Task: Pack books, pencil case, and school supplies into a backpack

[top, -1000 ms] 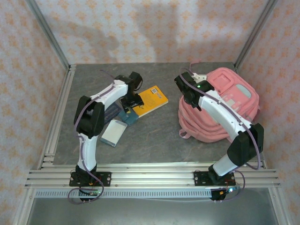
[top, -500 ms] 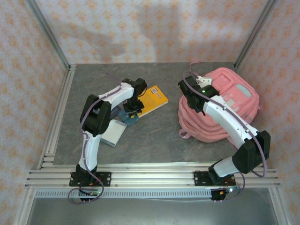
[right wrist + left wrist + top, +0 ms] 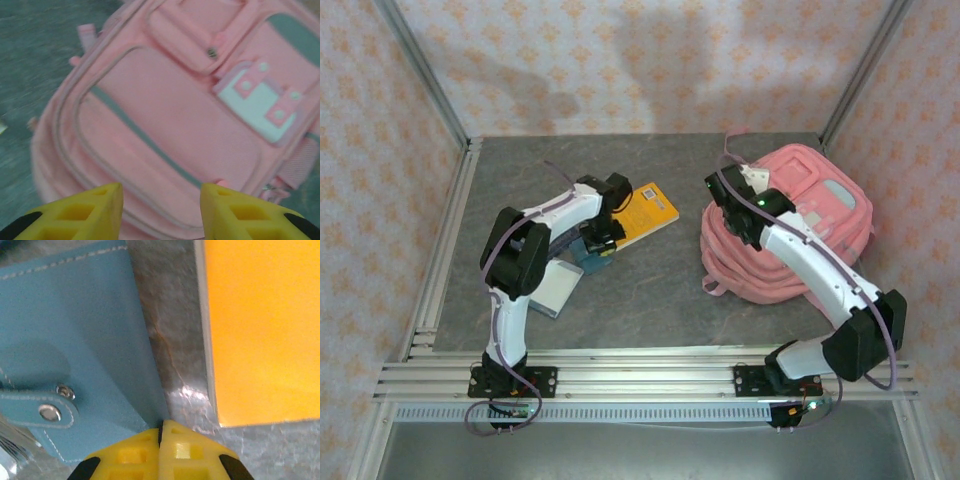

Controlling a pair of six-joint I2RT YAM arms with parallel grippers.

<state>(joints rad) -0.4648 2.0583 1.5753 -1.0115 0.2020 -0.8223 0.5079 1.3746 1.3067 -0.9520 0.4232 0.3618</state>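
left wrist, left gripper (image 3: pixel 161 432) closed at teal pad (image 3: pixel 75 340) corner, orange book (image 3: pixel 265 325) near

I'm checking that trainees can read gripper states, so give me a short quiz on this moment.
1. Fill in: in the left wrist view, a strip of table separates the teal pad from the ___ book.
2. True or false: the left gripper is shut.
3. The right gripper, open, hangs over which? A backpack; B book; C pad.
Key: 1 orange; 2 true; 3 A.
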